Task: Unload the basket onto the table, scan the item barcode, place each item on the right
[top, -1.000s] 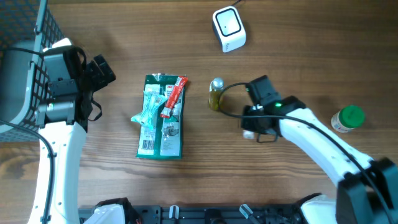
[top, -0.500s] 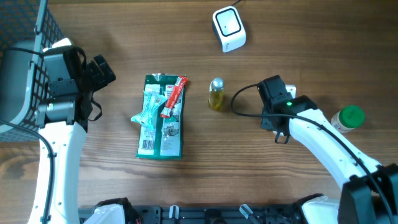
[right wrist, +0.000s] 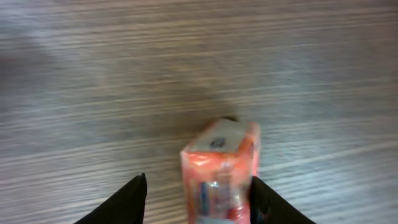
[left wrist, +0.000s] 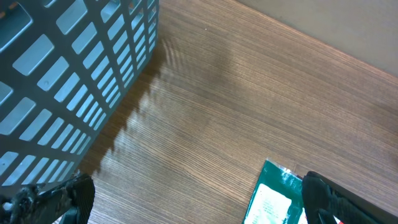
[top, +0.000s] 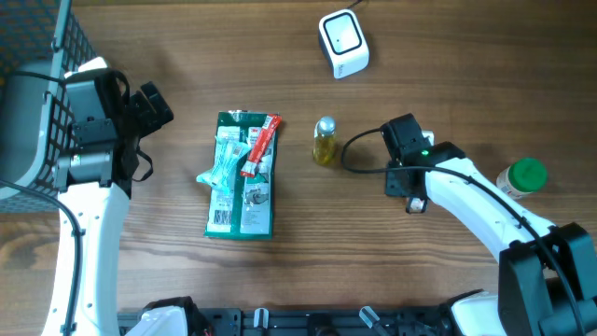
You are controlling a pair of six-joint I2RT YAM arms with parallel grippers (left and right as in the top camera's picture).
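Red box [right wrist: 219,163] inside parted right end effector [right wrist: 198,198]; left end effector [left wrist: 194,194] spread above wood [left wrist: 249,93].

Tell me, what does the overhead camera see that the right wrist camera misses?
Only the overhead view shows the white scanner, the green package, a small yellow bottle, a green-lidded jar, the basket, the left arm and the right arm. The right wrist view shows a small red box sitting between the open right jaws; I can only partly make it out from overhead. Both show the wooden table.
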